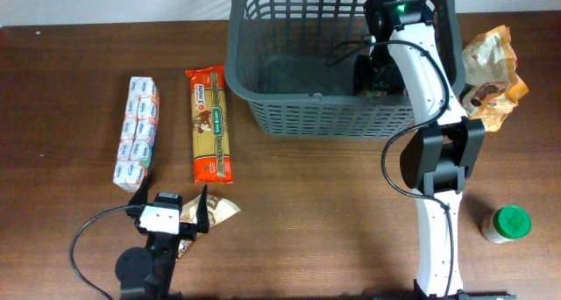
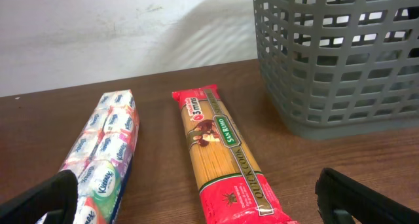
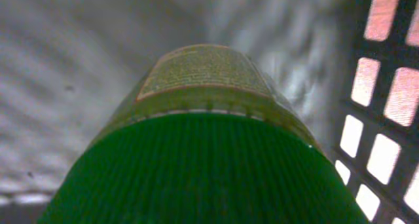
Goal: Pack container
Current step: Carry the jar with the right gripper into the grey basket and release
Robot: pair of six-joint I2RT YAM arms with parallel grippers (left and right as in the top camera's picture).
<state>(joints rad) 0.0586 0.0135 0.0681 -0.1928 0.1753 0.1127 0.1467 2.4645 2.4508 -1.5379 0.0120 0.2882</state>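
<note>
One item apparently mid-placement. Overhead: finds right claw (image 1: 379, 72) inside basket (image 1: 324, 117) at far centre, left claw (image 1: 171, 202) by packet (image 1: 221, 210); leaves pasta (image 1: 210, 125), tissues (image 1: 138, 133), bag (image 1: 491, 72), spare jar (image 1: 508, 224) unpacked. Left wrist: shows that claw spread wide, facing pasta. Right wrist: shows only jar (image 3: 209, 119) over basket floor; cannot tell grip. Next, probably: lower, release, lift clear of rim.

Spaghetti pack (image 2: 226, 165) reads "San Remo" on its green band, with a big "3" at its twelve o'clock end. The tissue pack (image 2: 105, 165), at its nine o'clock, seems to say "Kleenex".
</note>
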